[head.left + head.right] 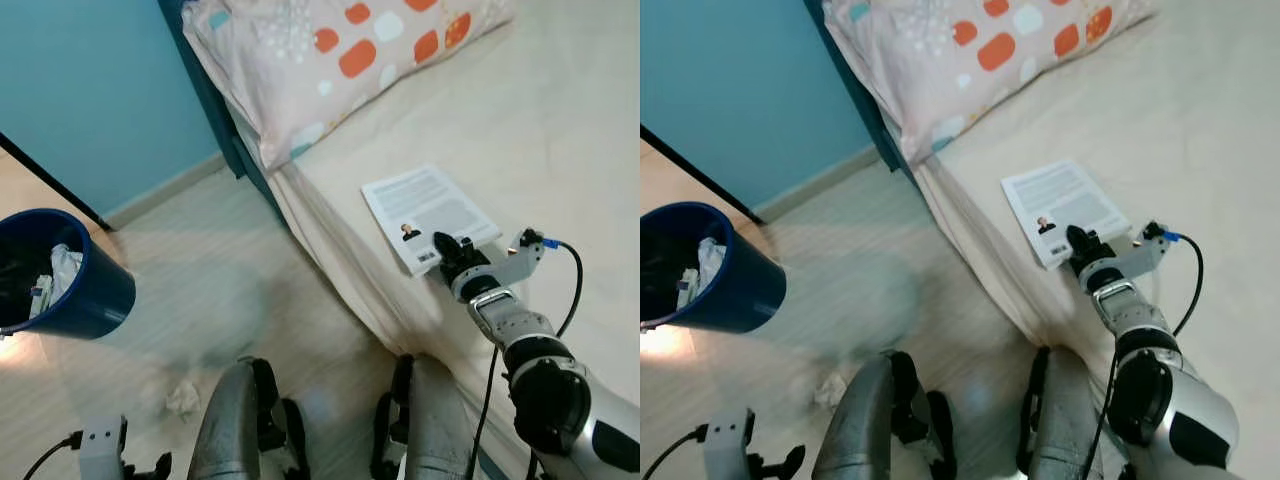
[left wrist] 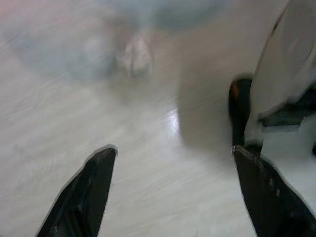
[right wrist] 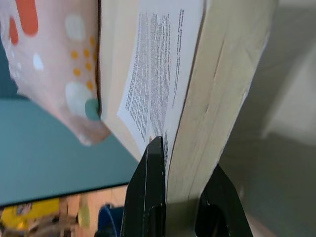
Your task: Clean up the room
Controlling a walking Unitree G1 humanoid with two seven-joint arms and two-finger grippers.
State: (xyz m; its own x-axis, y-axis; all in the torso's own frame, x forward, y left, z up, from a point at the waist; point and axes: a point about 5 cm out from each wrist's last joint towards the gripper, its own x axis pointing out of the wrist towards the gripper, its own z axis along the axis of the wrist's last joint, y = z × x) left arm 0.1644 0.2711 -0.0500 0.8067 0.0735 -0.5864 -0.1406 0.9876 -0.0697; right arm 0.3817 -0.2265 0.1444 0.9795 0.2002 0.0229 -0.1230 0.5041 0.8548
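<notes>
Right gripper clamped on the near corner of the book, 2 black fingers pinching the page block from cover and underside. Held tilted just off the bed, close to the mattress edge, back cover up, long axis running away from the robot toward the patterned pillow. Straight ahead of the right arm, so a pull back along that axis looks like the natural next move. Grip only at 1 corner, so sag or a slip seems possible. Left gripper hanging low over the floor, fingers spread wide, holding nothing. Crumpled paper just ahead of it, nearer that arm. Blue bin well off to the left, already holding scraps.
</notes>
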